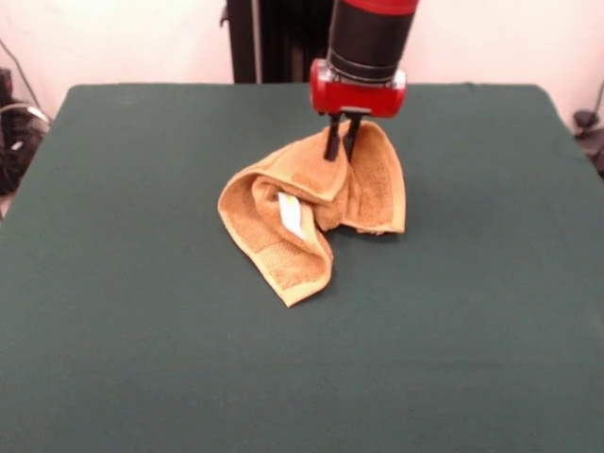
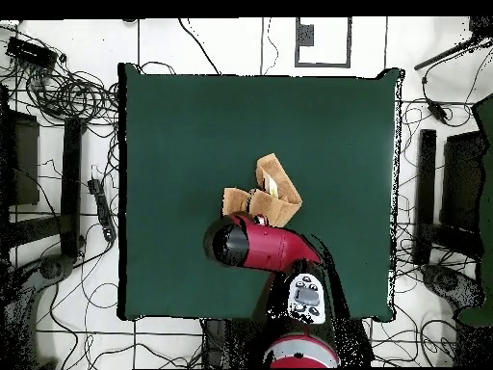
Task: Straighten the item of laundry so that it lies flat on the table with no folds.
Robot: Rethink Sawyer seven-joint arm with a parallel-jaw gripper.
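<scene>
The orange-tan towel (image 1: 302, 203) lies crumpled and folded near the middle of the dark green table (image 1: 113, 311). Its small white tag (image 1: 292, 214) shows in a fold. One part is pulled up into a peak at the far side. My gripper (image 1: 339, 149) comes down from above and its two black fingers are shut on that raised part of the towel. In the overhead view the towel (image 2: 272, 189) shows just beyond the red arm (image 2: 258, 245), which hides the gripper itself and part of the cloth.
Black cables (image 2: 67, 92) and equipment lie on the floor around the table. The robot's black pedestal (image 1: 274, 38) stands behind the table's far edge.
</scene>
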